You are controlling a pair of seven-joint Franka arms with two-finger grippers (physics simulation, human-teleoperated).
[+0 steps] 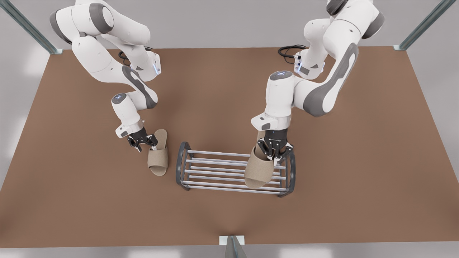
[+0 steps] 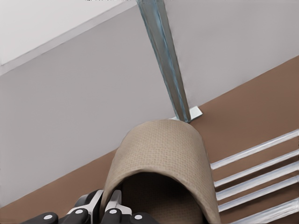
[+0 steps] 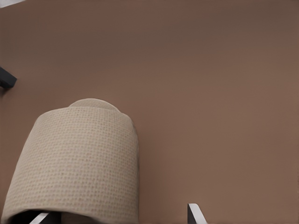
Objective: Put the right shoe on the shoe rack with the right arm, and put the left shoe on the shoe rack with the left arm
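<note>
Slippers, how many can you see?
2. One slipper is in the left gripper over the shoe rack; the other slipper lies on the table beside it, at the right gripper.

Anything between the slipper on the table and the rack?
Nothing visible. Only bare table lies between the right shoe, at the right claw, and the shoe rack. The left shoe, in the left claw, sits at its far end.
</note>
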